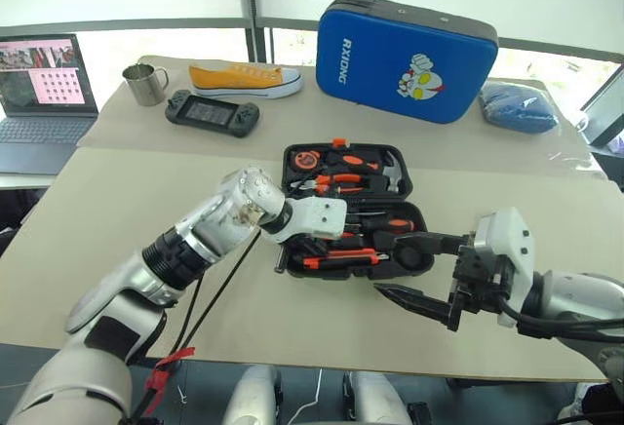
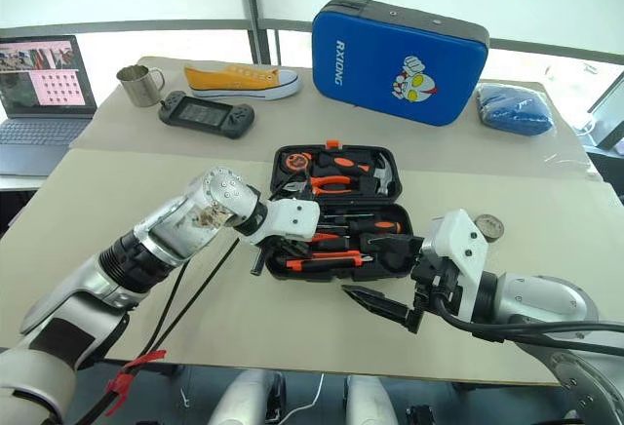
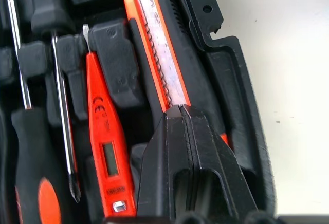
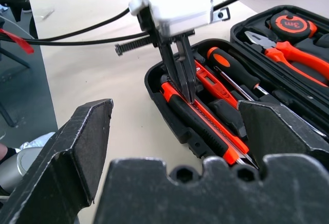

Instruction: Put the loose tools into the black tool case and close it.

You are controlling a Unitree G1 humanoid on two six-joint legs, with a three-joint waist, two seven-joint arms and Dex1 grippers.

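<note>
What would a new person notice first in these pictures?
The open black tool case at the table's middle draws the eye, its slots full of orange-and-black tools. The left gripper, shut, presses its tips onto the utility knife in the case's near half. Behind stands a big blue case.

Blue case at tabletop's far side: white lettering "RXIONG" running vertically along its left end, beside cartoon figure print. Tape measure in black tool case: orange face marked "3m". Small all-orange screwdriver: "CE" mark on body, small display window below it, further tiny print not legible. Laptop screen: pink grid picture, text unreadable.
</note>
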